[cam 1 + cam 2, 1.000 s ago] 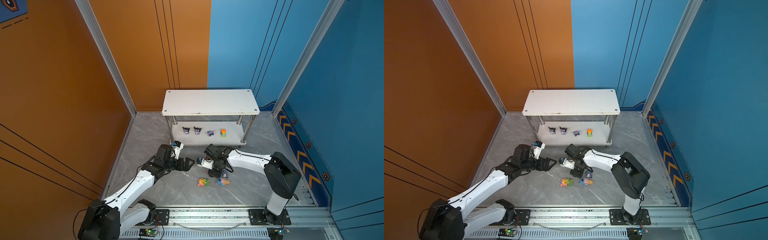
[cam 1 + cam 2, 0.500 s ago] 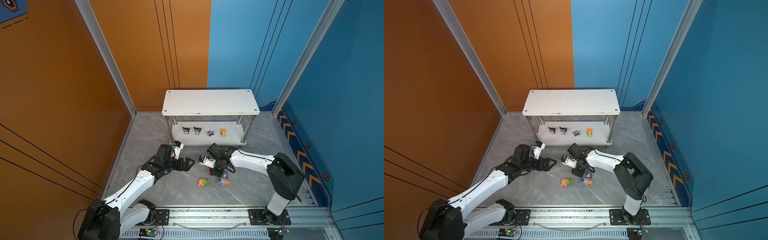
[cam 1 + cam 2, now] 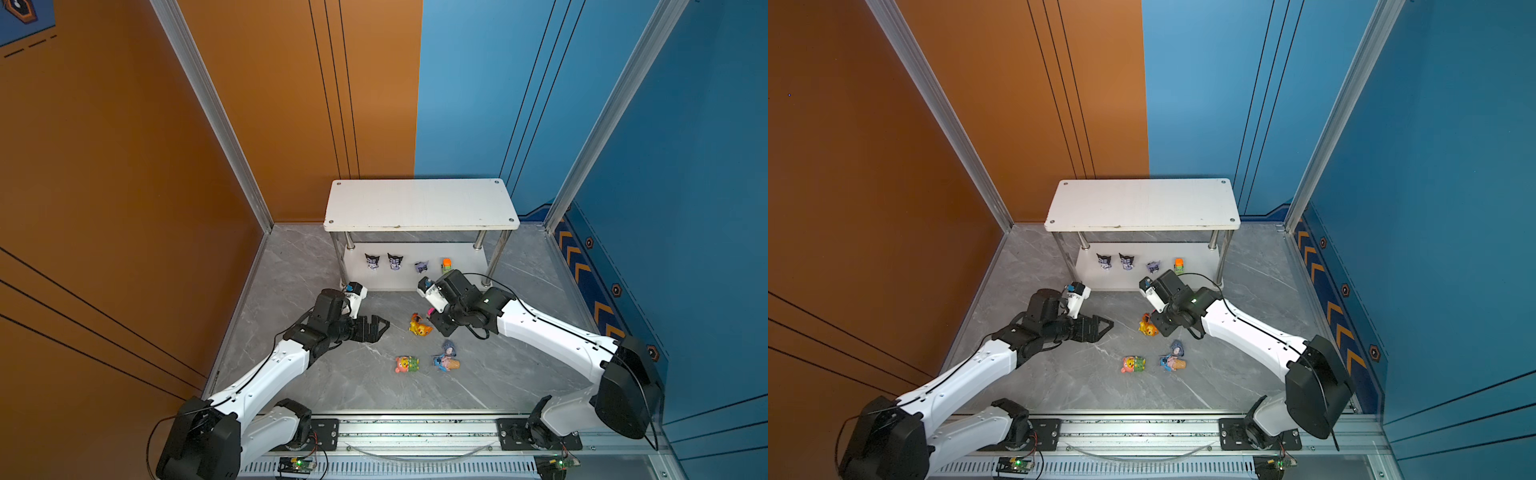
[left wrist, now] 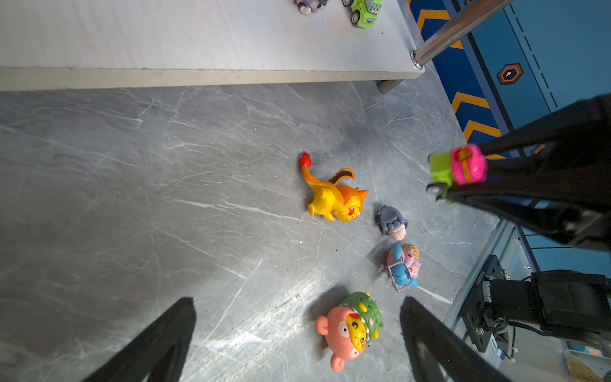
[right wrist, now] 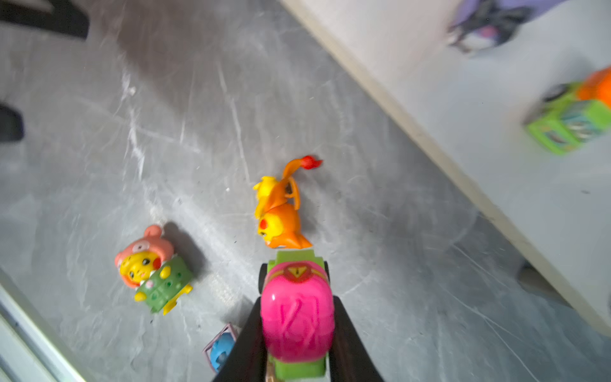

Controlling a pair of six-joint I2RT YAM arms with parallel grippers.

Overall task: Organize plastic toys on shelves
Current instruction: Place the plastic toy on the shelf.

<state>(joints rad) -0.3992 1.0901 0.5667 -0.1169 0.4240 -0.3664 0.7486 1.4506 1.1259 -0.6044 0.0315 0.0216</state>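
Two-tier rack of white boards on chrome legs (image 3: 419, 203), at 12 o'clock on the grey marble-patterned desk (image 3: 353, 386). Its lower board carries a black-purple horned figurine (image 3: 372, 261), a second horned figurine (image 3: 395, 261), a paler purple figurine (image 3: 421, 266) and an orange-topped green plastic car (image 3: 446, 264). The right end effector (image 5: 297, 307) clamps a pink-roofed green plastic car (image 4: 458, 165), at 1 o'clock from the orange plastic dragon (image 3: 419, 325) lying on the desk. From the dragon: grey donkey (image 3: 449, 347) at 4 o'clock, blue figure on cone (image 3: 445, 363) at 5 o'clock, pink-yellow figure (image 3: 406, 364) at 6 o'clock. The left end effector (image 3: 380, 329) is at 9 o'clock, jaws spread wide, holding nothing.

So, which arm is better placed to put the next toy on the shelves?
Right. The right hand is shut on the green car, near the lower shelf. The left hand is open and empty.
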